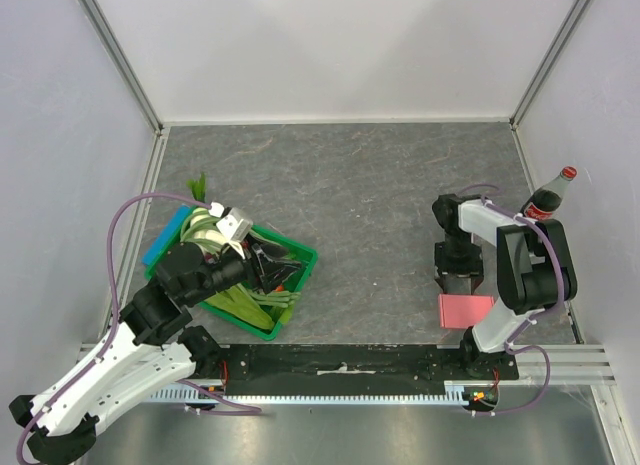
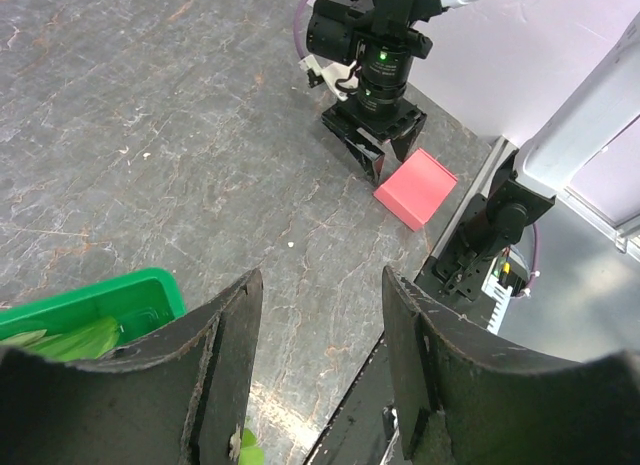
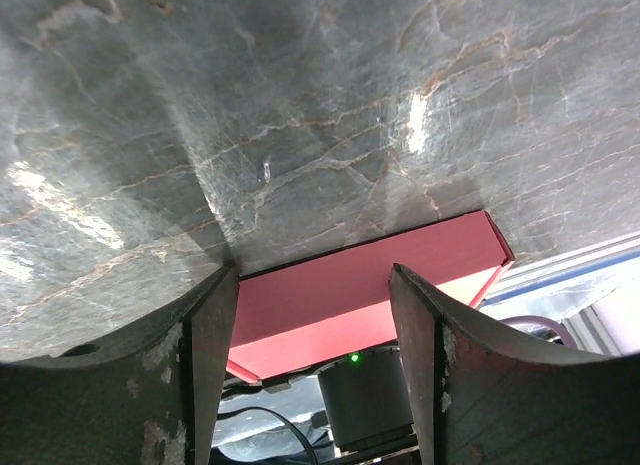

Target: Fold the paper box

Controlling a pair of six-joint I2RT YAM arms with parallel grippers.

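**Paper box and surroundings.** The paper box (image 1: 465, 310) lies flat on the worktop (image 1: 370, 185), at its near right edge and just beside the base of the right arm (image 1: 520, 275). We see a low, pink, rectangular block with crisp edges and a matte face. The right wrist view shows one long edge and one corner, and the card looks thin. Whether any flap stands loose we cannot tell.

We judge the box light, stiff only along its creases, easily dented, and apt to slide on the smooth surface. Hold is best taken lightly at an edge or flap, with the second arm steadying the body.

The right jaws point down at the worktop just beside the far edge of the box. They are spread apart and hold nothing. The left arm (image 1: 150, 325) reaches over a green crate (image 1: 300, 253), well apart from the box. Its jaws are likewise spread and empty.

The crate is glossy plastic and holds long green stalks and leaves. A dark bottle (image 1: 550, 195) with a red cap stands near the right wall, beyond the right arm. The worktop is grey, veined like stone, and faintly reflective.
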